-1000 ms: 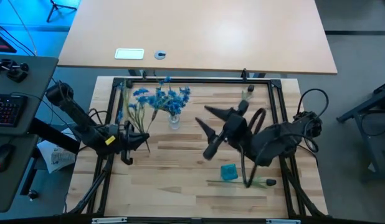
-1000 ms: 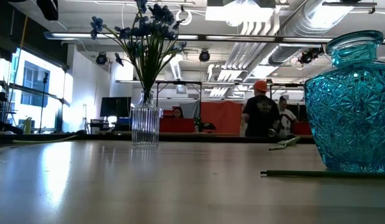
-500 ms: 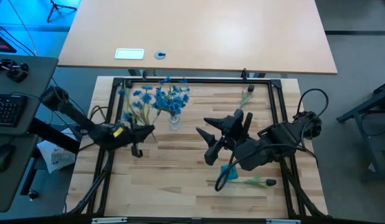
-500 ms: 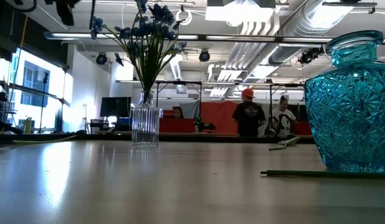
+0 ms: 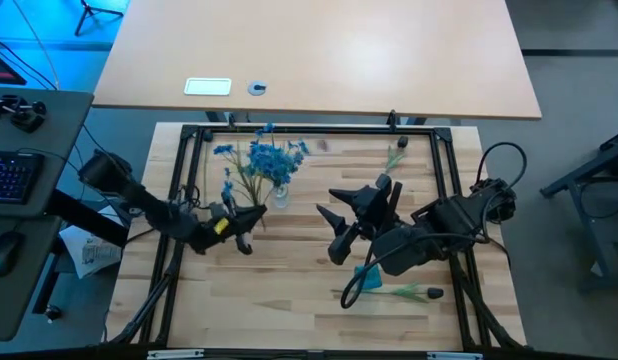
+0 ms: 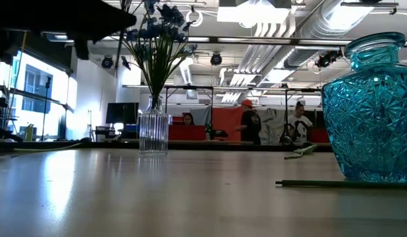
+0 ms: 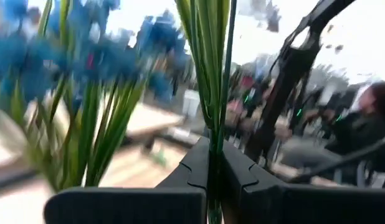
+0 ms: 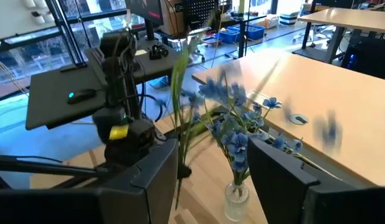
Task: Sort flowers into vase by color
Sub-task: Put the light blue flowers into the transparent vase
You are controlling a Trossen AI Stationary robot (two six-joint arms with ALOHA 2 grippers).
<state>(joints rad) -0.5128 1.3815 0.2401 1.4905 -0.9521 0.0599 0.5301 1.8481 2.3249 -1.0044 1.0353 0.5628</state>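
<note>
Left gripper [image 7: 214, 171] clenched on blue flower [image 7: 208, 68] beside clear vase [image 5: 279, 196]; we judge stem could clip packed blooms, toppling it.

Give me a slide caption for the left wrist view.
Left gripper shut on a green stem, blue flowers close by.

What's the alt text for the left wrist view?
The left gripper is shut on a green flower stem rising between its fingers, with blurred blue flowers close beside it.
</note>
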